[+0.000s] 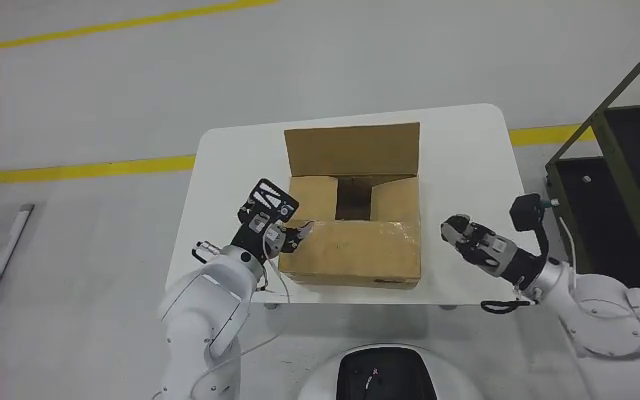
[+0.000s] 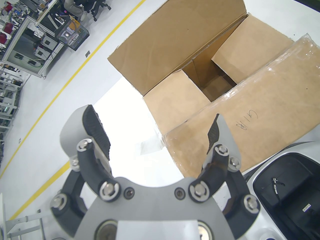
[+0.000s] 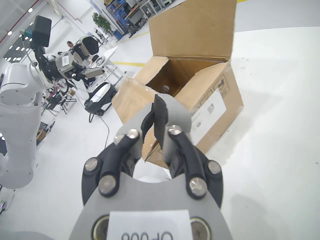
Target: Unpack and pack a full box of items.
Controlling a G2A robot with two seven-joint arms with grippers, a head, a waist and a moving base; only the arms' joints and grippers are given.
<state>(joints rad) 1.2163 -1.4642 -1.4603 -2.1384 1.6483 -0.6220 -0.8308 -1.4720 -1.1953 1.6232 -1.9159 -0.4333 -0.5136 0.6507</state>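
We log: box (image 1: 350, 264), near flap (image 1: 352, 234) down; left gripper (image 1: 287, 232), open, beside its corner, nearer; right gripper (image 1: 456, 230), closed, apart.

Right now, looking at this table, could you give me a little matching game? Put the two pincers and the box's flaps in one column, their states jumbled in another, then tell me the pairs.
Things:
1. left pincer
2. right pincer
3. far flap of the box
4. near flap of the box

States:
A. shut, holding nothing
B. standing upright
C. open, at a corner of the box
D. folded down flat over the top

Pairs: 1-C, 2-A, 3-B, 4-D
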